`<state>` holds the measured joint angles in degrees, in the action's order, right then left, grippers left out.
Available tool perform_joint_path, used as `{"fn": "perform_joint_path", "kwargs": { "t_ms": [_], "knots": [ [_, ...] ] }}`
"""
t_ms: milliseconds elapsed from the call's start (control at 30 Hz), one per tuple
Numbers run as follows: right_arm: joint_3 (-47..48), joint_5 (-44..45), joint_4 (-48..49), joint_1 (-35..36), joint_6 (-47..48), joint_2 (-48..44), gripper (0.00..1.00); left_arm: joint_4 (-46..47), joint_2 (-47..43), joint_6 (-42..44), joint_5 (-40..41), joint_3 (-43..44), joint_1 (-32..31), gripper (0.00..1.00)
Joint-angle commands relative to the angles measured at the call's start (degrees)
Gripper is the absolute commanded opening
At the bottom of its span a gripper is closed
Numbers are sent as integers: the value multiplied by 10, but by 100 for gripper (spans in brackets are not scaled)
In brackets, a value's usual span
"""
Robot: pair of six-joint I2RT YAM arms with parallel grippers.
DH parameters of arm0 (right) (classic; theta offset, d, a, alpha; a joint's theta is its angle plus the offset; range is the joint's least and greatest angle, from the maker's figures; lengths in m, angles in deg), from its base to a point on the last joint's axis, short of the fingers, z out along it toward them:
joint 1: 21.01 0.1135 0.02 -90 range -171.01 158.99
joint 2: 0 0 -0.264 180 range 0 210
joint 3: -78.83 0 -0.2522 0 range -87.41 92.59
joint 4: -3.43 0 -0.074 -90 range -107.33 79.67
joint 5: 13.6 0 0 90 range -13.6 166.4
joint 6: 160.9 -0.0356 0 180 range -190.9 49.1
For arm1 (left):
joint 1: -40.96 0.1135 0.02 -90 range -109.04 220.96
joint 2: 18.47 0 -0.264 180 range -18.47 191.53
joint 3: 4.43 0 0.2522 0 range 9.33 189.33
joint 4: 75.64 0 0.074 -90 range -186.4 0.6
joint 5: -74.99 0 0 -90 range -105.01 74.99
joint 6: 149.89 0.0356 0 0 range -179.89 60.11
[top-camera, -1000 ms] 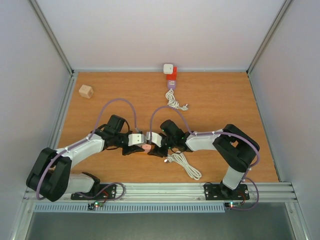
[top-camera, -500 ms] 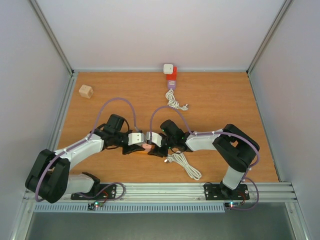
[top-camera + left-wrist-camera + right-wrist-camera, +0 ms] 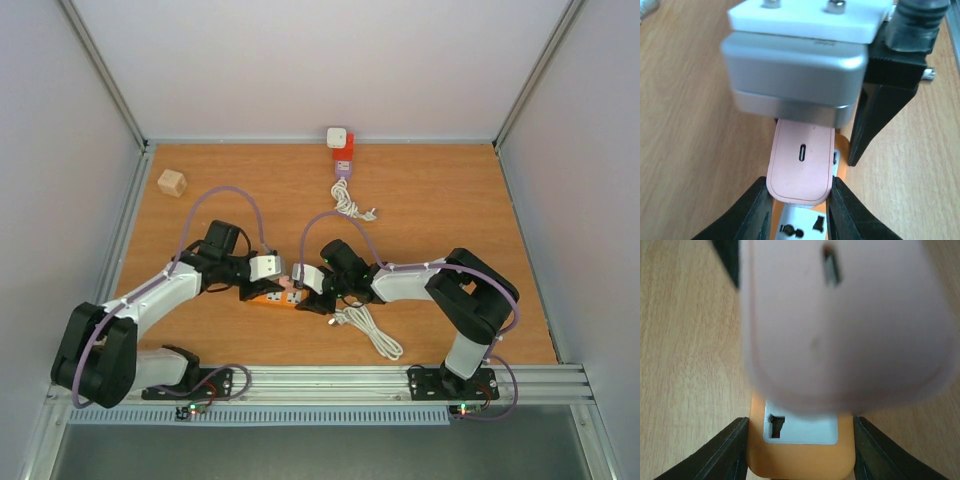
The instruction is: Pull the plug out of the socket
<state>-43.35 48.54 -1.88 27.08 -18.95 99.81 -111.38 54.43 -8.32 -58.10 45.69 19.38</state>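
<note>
A pink plug point(image 3: 801, 167) sits over an orange socket strip point(image 3: 842, 150) with a white face. My left gripper point(image 3: 799, 192) is shut on the pink plug, one finger on each side. The plug fills the right wrist view point(image 3: 840, 325), blurred. My right gripper point(image 3: 800, 450) is shut on the orange socket strip point(image 3: 800, 460), with fingers on both of its long sides. In the top view both grippers meet at the table's middle front, left point(image 3: 283, 288) and right point(image 3: 301, 293), with the strip point(image 3: 268, 298) showing under them. I cannot tell whether the prongs are still inside.
A red socket with a white plug point(image 3: 342, 150) stands at the back wall, its white cable point(image 3: 350, 205) coiled before it. A wooden cube point(image 3: 172, 182) lies back left. Another white cable point(image 3: 368, 330) lies near the right arm by the front edge.
My left arm has moved a little up and back. The orange strip now shows beneath its gripper. The right arm has hardly moved.
</note>
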Motion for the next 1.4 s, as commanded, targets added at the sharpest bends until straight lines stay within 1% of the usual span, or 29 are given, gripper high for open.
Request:
{"fn": "perform_joint_path", "kwargs": {
  "t_ms": [0, 167, 333, 567, 700, 800, 1033, 1200, 1300, 1367],
  "knots": [
    [-9, 13, -4, -4, -6, 4, 38, -36, -17, 35, -10, 27, 27, 13],
    [-8, 11, -4, -5, -8, 4, 38, -91, -13, 85, 15, 54, 73, 11],
    [-7, 11, -5, -5, -7, 6, 39, -127, 7, 123, 14, 94, 143, 11],
    [-7, 11, -6, -5, -8, 6, 39, -129, 63, 144, 58, 175, 218, 12],
    [-6, 11, -7, -5, -8, 6, 39, -77, 101, 130, 118, 214, 258, 12],
    [-7, 10, -8, -5, -7, 6, 39, -19, 131, 115, 198, 236, 270, 12],
    [-7, 9, -9, -5, -7, 7, 39, 94, 220, 113, 343, 283, 277, 13],
    [-6, 9, -9, -5, -7, 8, 39, 121, 283, 130, 399, 327, 277, 14],
    [-6, 12, -7, -5, -8, 7, 39, 150, 311, 139, 420, 344, 277, 14],
    [-6, 13, -6, -5, -9, 7, 39, 153, 332, 144, 427, 361, 277, 14]
  ]
}}
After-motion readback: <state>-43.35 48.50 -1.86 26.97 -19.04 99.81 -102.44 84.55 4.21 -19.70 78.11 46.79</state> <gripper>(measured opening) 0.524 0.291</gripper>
